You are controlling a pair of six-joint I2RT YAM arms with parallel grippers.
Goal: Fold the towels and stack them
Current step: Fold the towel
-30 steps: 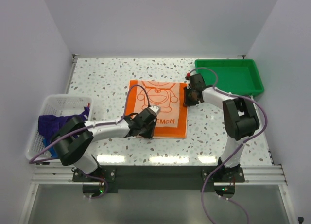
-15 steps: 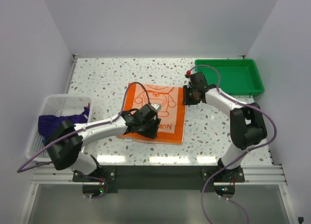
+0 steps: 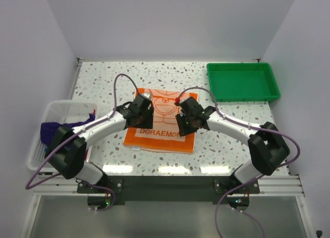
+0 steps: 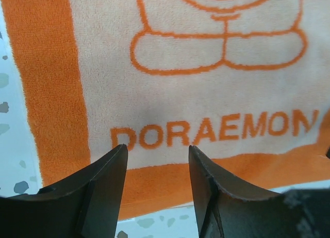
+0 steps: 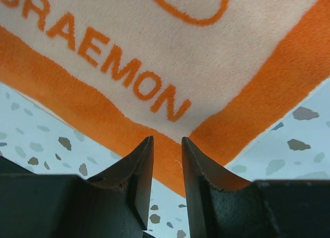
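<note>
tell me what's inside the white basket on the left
A dark purple towel is bunched in the white basket. The left arm covers the basket's near part, and whatever lies under the towel is hidden.

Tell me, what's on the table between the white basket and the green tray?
In the top view, the orange-and-white towel lies flat between the white basket and the green tray, with the left gripper and right gripper above it.
</note>
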